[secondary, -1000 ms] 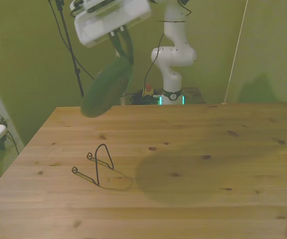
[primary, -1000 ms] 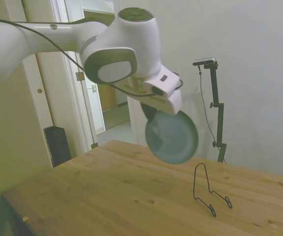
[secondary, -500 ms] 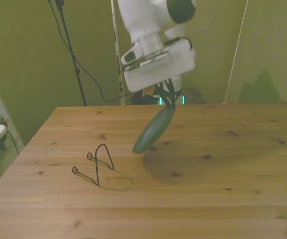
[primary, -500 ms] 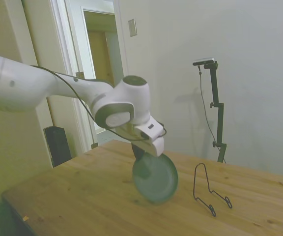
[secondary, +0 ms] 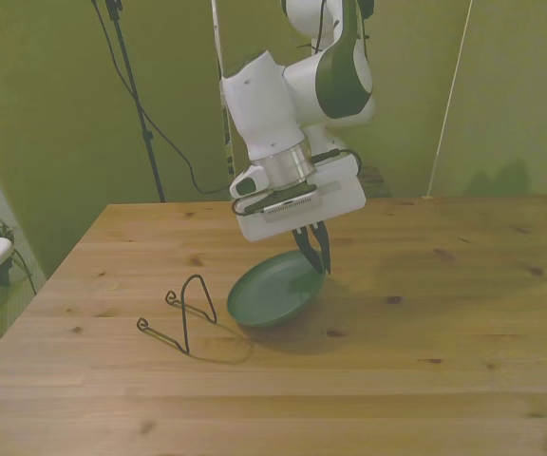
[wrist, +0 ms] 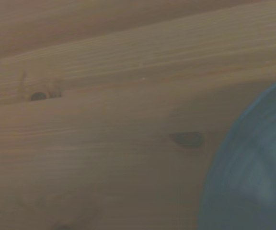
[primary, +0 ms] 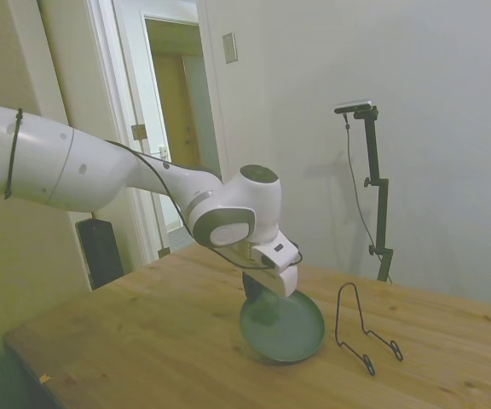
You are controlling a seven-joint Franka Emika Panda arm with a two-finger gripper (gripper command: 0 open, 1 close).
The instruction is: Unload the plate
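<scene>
The teal-green plate (primary: 283, 331) (secondary: 271, 292) lies nearly flat, low over the wooden table (primary: 143, 341) (secondary: 425, 323), its far rim slightly raised. My gripper (secondary: 317, 262) (primary: 255, 292) pinches that rim, fingers shut on the plate. In the wrist view a blurred curve of the plate (wrist: 253, 177) fills one corner over wood grain. I cannot tell whether the plate's low edge touches the table.
A thin black wire stand (primary: 363, 334) (secondary: 180, 316) sits on the table just beside the plate, toward the front view's left. An open doorway (primary: 177, 128) and a dark speaker (primary: 101, 251) are behind the table in the side view.
The arm swung down and toward the table's middle, carrying the plate from high in the air and tilting it from nearly upright to almost flat near the tabletop.
</scene>
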